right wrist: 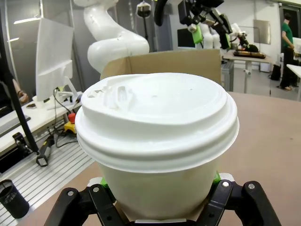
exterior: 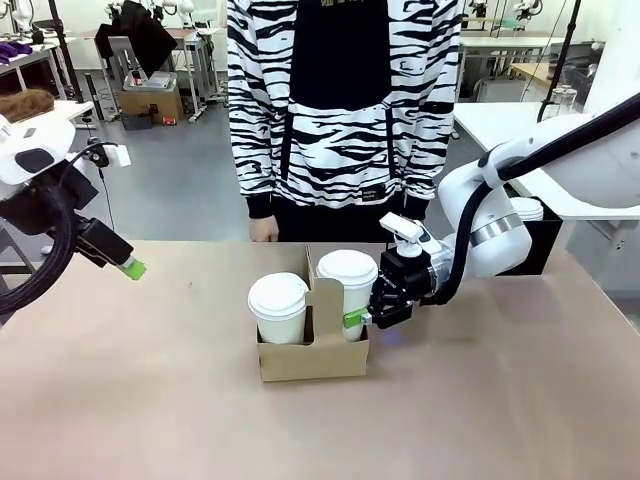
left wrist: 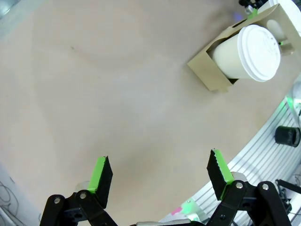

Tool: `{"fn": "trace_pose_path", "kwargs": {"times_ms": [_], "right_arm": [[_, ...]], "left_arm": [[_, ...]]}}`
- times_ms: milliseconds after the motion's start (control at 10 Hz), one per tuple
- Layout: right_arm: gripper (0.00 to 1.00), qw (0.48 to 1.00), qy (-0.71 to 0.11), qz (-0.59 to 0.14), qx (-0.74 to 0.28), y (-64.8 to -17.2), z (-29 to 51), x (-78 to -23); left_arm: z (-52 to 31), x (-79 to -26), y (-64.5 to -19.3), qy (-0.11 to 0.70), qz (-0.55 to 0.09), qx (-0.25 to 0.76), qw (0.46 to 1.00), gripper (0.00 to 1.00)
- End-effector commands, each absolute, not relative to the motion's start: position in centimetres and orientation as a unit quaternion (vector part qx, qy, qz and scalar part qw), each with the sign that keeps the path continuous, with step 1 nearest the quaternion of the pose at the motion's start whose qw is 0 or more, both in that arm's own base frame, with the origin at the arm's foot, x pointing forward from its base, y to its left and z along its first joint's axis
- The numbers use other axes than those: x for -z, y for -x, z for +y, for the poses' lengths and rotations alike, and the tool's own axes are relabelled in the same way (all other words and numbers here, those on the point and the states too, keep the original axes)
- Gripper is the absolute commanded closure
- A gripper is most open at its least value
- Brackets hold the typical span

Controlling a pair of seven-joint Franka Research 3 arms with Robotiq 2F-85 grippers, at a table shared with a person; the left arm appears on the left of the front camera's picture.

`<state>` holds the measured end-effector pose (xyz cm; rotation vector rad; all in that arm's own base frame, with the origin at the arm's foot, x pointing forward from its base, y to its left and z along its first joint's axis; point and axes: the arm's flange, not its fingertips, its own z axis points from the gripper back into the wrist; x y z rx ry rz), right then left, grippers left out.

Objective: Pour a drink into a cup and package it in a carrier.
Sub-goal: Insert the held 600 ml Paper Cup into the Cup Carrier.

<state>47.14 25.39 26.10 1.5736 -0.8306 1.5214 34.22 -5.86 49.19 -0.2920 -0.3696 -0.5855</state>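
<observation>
Two lidded white cups sit in the carrier (exterior: 312, 350) at the middle of the worktop (exterior: 500, 400), one each side of its upright handle tab. Right-hand cup (exterior: 347, 290) is the one in play: right tool (exterior: 357, 320) is pinching it low on the wall, green pads against the paper just above the carrier's edge; right wrist view has the same cup (right wrist: 157, 141) between the fingers, lid on, cardboard tab behind it. Left-hand cup (exterior: 278, 308) stands free in its slot, nothing touching it. Left tool (exterior: 128, 265) hangs well off to the side over bare worktop, fingers spread and holding nothing, seen in the left wrist view (left wrist: 160, 181) too, with the carrier (left wrist: 211, 70) far off. Person stands at the far edge, one hand (exterior: 263, 230) near the worktop.

Step looks like the packaging end: second cup seated or nearly seated in its slot; can't tell if it's fully down. Next move likely calls for spreading the right tool and backing straight out without dragging the cup or tipping the light carrier
</observation>
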Motion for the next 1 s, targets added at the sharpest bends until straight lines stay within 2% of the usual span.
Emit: {"fn": "trace_pose_path", "kwargs": {"times_ms": [0, 200, 300, 900], "right_arm": [[0.20, 0.383, -0.620, -0.311, -0.611, -47.7, 25.9, -26.0], [0.20, 0.385, -0.615, -0.305, -0.617, -47.9, 26.0, -25.7], [0.00, 0.387, -0.611, -0.304, -0.620, -47.9, 26.0, -25.5], [0.00, 0.415, -0.552, -0.328, -0.645, -48.2, 22.5, -28.5]], "left_arm": [[-5.7, -49.3, -34.0, 0.146, -0.179, 0.290, 0.929, 0.00], [-5.7, -49.3, -34.0, 0.146, -0.179, 0.290, 0.929, 0.00], [-5.7, -49.3, -34.0, 0.146, -0.179, 0.290, 0.929, 0.00], [-5.7, -49.3, -34.0, 0.146, -0.179, 0.290, 0.929, 0.00]]}}
